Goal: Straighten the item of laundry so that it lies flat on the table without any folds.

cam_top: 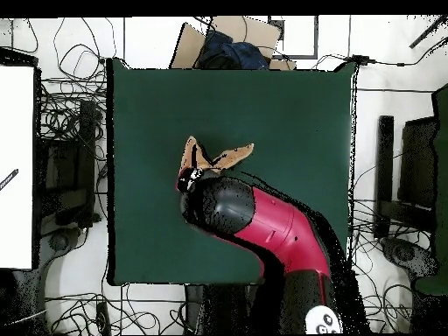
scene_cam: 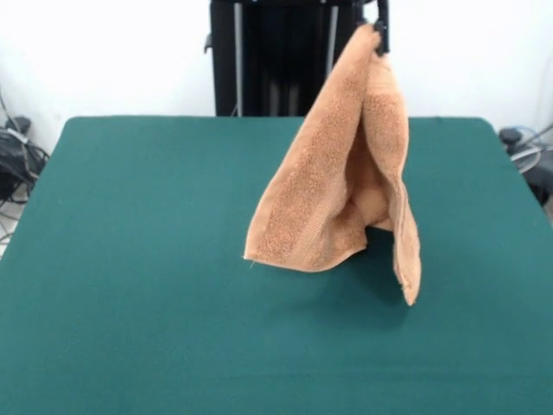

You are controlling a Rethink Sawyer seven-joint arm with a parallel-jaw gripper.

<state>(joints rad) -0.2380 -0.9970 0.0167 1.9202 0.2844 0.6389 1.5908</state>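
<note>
The orange-tan terry towel point(scene_cam: 346, 181) hangs in the air in long folds, held by its top corner. Its lower corners hang just above the dark green table point(scene_cam: 130, 259). My gripper point(scene_cam: 378, 36) is at the top edge of the front view, shut on the towel's top corner. In the overhead view the red and black arm point(cam_top: 262, 223) covers most of the towel point(cam_top: 219, 158); only a small crumpled part shows beyond the arm's end. The gripper itself is hidden there under the arm.
The robot's black pedestal point(scene_cam: 276, 60) stands behind the table's far edge. Cables and dark equipment point(scene_cam: 17, 156) lie off the table's sides. A cardboard box point(cam_top: 229, 42) sits beyond the table's far edge in the overhead view.
</note>
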